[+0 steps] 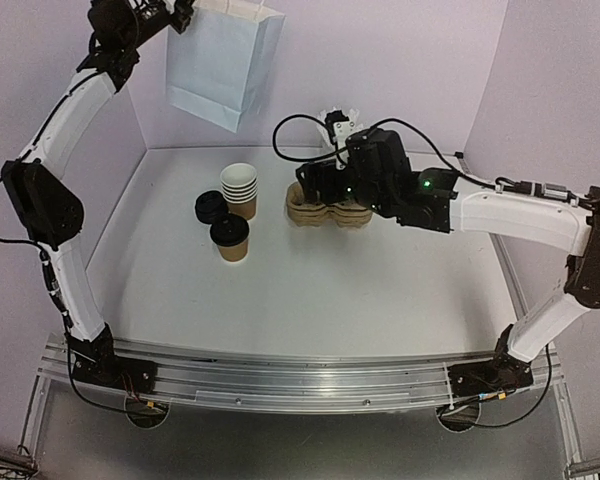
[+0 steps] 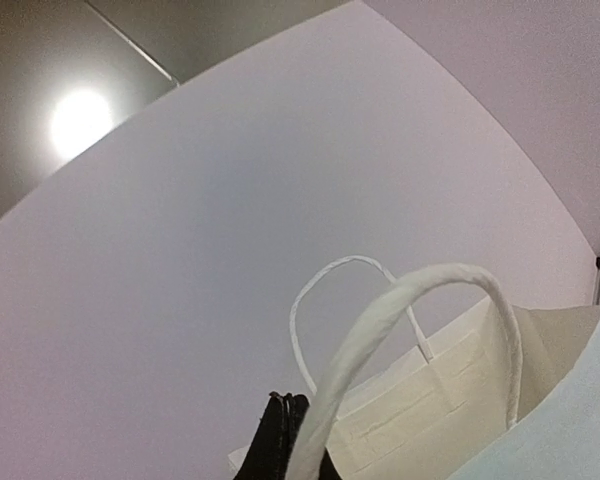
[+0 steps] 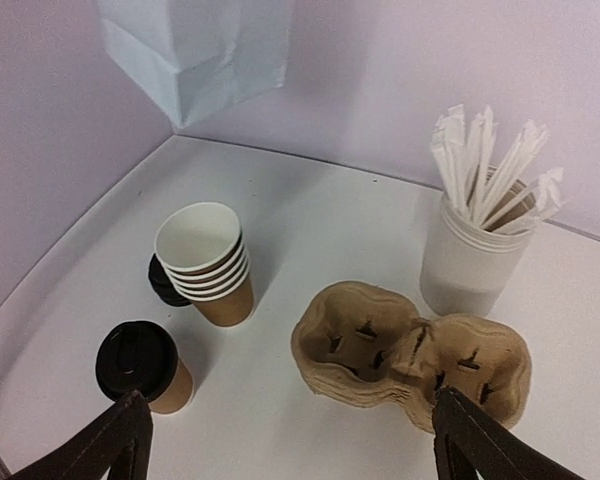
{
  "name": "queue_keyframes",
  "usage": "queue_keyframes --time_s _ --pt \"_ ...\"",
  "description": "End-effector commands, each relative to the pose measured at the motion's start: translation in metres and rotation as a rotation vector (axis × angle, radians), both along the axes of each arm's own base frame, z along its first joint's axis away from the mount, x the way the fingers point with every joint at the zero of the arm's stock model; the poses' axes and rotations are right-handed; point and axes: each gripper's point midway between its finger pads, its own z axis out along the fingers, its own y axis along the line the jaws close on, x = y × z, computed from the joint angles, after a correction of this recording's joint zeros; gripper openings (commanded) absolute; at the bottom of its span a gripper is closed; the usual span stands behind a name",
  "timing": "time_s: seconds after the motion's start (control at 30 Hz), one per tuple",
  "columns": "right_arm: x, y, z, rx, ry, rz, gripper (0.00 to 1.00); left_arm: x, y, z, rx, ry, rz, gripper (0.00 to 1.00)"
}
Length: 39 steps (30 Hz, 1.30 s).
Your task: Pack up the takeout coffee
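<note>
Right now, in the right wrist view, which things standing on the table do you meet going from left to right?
Lidded coffee cup → stack of open cups → cardboard cup carrier. The pile of lids and the white tub of wrapped sticks overlap their neighbours, so they are left out.

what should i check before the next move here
1. Lid on the takeout coffee: ok, black lid on, cup upright.
2. Right gripper open and empty: ok, fingers spread, nothing between them.
3. Left gripper gripping the light blue paper bag: ok, the bag hangs above the table by its handle.
4. Bag mouth wide enough for the cup: cannot tell; the left wrist view shows it only parted.
5. Room around the coffee: ok but tight; it stands apart from the nested cups and loose lids.
</note>
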Motion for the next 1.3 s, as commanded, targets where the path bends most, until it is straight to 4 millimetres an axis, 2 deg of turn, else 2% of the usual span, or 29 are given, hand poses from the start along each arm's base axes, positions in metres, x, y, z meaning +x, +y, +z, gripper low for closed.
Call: queue_keyframes --time_s 0.0,0.2,0.37,0.43,0.53,0.67,0.77,0.97,1.17,1.27 --pt "0.007 -0.057 0.017 -0.069 -0.010 -0.237 0.93 -0.106 -0.003 0.063 -0.073 -0.032 -0.211 0.00" --pt "-0.005 -0.119 0.017 -0.127 0.046 -0.410 0.92 -0.187 -0.050 0.018 0.007 0.187 -0.478 0.00" --pt "-0.037 -0.184 0.013 -0.115 0.101 -0.554 0.90 -0.250 -0.081 -0.013 0.069 0.268 -0.672 0.00" --pt "-0.049 -0.203 0.012 -0.071 0.113 -0.581 0.88 -0.270 -0.095 -0.027 0.099 0.293 -0.741 0.00" --pt "-0.062 -0.217 0.007 -0.008 0.143 -0.591 0.86 -0.299 -0.118 -0.058 0.166 0.327 -0.822 0.00" --pt "-0.070 -0.220 -0.005 0.011 0.187 -0.584 0.84 -0.332 -0.138 -0.103 0.251 0.360 -0.932 0.00" --pt "-0.070 -0.215 -0.013 -0.019 0.210 -0.569 0.84 -0.345 -0.145 -0.138 0.308 0.323 -1.002 0.00" --pt "-0.065 -0.208 -0.015 -0.044 0.221 -0.568 0.83 -0.359 -0.162 -0.177 0.349 0.159 -1.078 0.00" --pt "-0.070 -0.218 -0.015 -0.023 0.219 -0.600 0.82 -0.356 -0.162 -0.207 0.368 0.243 -1.050 0.00" --pt "-0.070 -0.221 -0.015 -0.030 0.212 -0.609 0.82 -0.350 -0.158 -0.218 0.338 0.351 -1.000 0.00"
